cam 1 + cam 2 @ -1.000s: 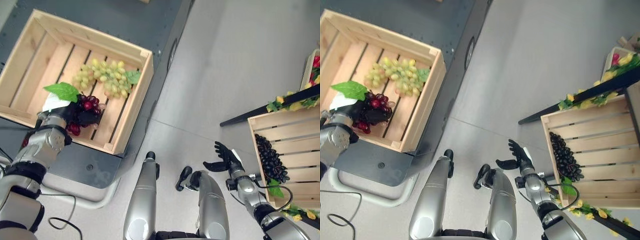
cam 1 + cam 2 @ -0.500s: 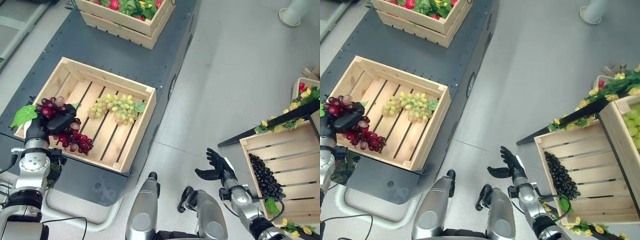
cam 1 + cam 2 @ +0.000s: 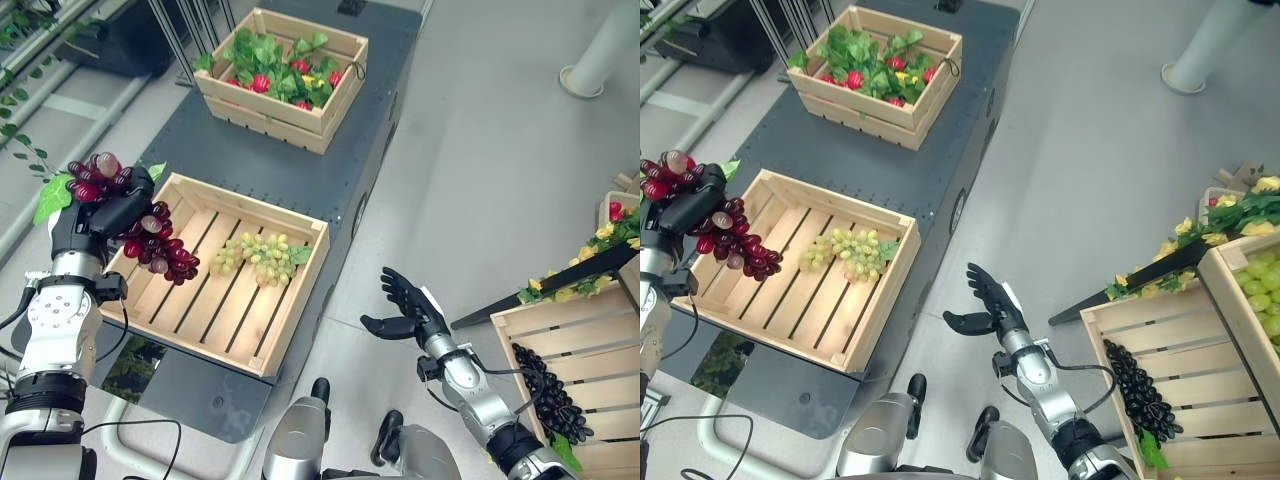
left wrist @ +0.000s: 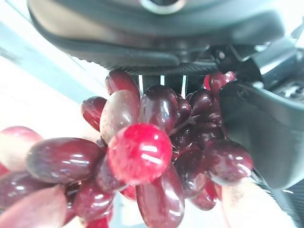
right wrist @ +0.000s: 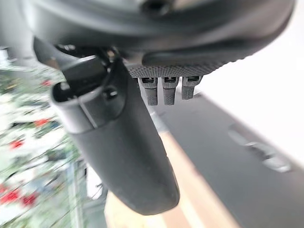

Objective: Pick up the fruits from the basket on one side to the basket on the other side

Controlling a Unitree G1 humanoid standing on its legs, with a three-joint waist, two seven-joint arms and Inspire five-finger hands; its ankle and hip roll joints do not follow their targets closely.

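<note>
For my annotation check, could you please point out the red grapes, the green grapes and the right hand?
red grapes (image 3: 160, 250), left eye view, hanging cluster.
green grapes (image 3: 262, 256), left eye view, bunch's middle.
right hand (image 3: 408, 305), left eye view, palm.

1. A dark grey platform (image 3: 250, 148) runs down the left of the scene, its top dotted with small fasteners.
2. Pale grey floor (image 3: 480, 170) stretches to the right (1 seam crosses it).
3. A white column base (image 3: 583, 84) stands on the floor at upper right.
4. A black bar (image 3: 490, 308) trimmed with yellow flowers and green leaves slants across the right edge.
5. A leafy vine (image 3: 22, 18) trails at upper left.
</note>
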